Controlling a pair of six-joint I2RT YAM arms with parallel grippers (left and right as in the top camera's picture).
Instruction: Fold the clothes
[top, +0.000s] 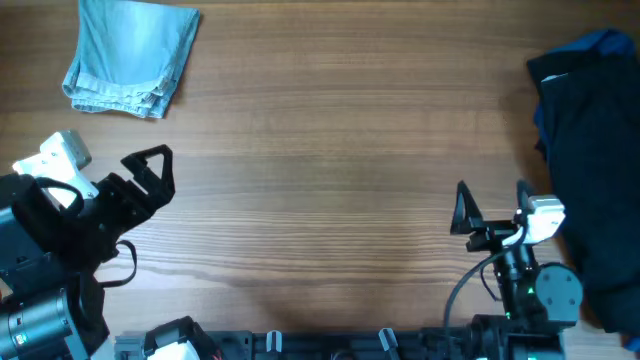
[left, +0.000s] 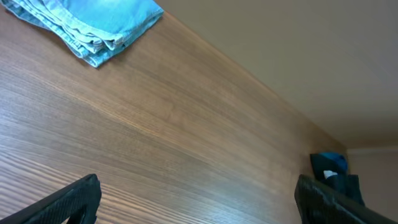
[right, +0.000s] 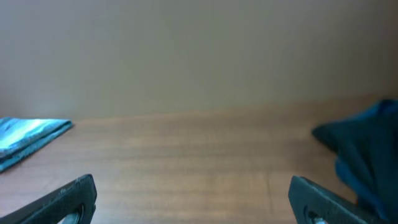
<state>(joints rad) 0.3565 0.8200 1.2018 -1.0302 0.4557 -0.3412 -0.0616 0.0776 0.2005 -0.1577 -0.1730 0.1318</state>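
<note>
The clothes (top: 130, 55) are faded light blue denim, the table (top: 330, 150) brown wood grain, the pile (top: 590, 150) dark navy and black.

A robot work cell is shown, of the kind found in a lab or test room rather than a home. A left arm (top: 60, 230) and a right arm (top: 530, 285) are mounted at the near edge of a wood-grain table (top: 330, 130), and a loose cable (top: 462, 288) is seen at the right arm's base. A plain beige wall (right: 199, 50) is seen behind. Only a folded denim garment (top: 133, 55) and a dark clothes pile (top: 590, 150) are laid out, at the far corners.
</note>
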